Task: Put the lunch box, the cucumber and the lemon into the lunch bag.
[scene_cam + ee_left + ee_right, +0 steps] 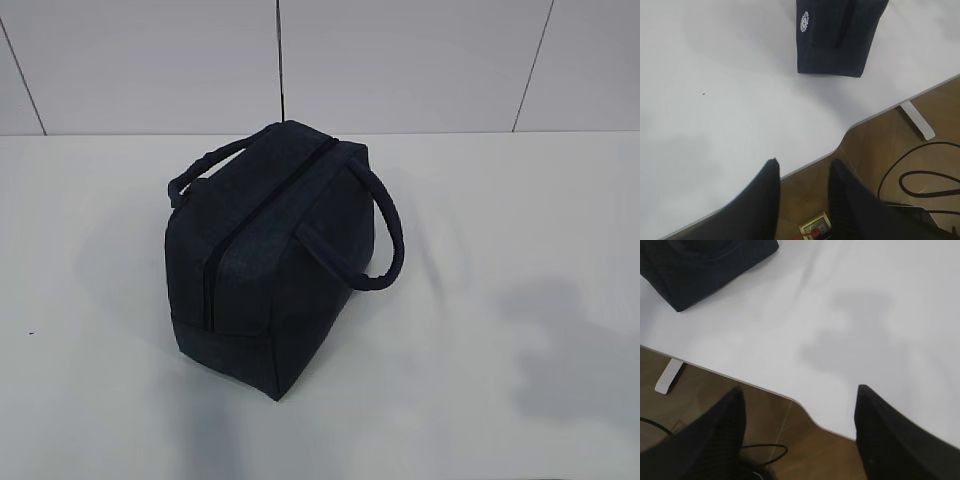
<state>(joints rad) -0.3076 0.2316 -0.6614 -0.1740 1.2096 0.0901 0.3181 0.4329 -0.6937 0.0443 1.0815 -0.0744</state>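
The dark navy fabric lunch bag [270, 255] with a boxy shape stood alone on the white smooth desk [480, 400], about in the middle of it in the exterior view. It was turned at an angle, with one lower corner pointing to the camera. A dark zipper line [262, 215] ran along its top and down the near end, and it looked closed. One padded loop handle [370, 235] hung on the right side of the bag, and the second padded handle [205, 165] lay on the far left side. Behind the desk there was a pale tiled wall [400, 60].

In the left wrist view the bag showed a small round white logo [804, 21] on its side. The left claw [802, 172] hung over the near edge of the desk, well apart from the bag. Its two black fingers [765, 195] stood a little apart and nothing was between them. Below it the brown wooden floor [880, 140], a black cable [920, 177] and a white desk leg [917, 120] were visible.

In the right wrist view the right claw [800, 397] was also over the desk edge, far from the bag corner at the upper left. Its jaws were spread wide and empty. A grey shadow [850, 340] lay on the desk before it.

The lunch box, the cucumber and the lemon were not seen in any view.
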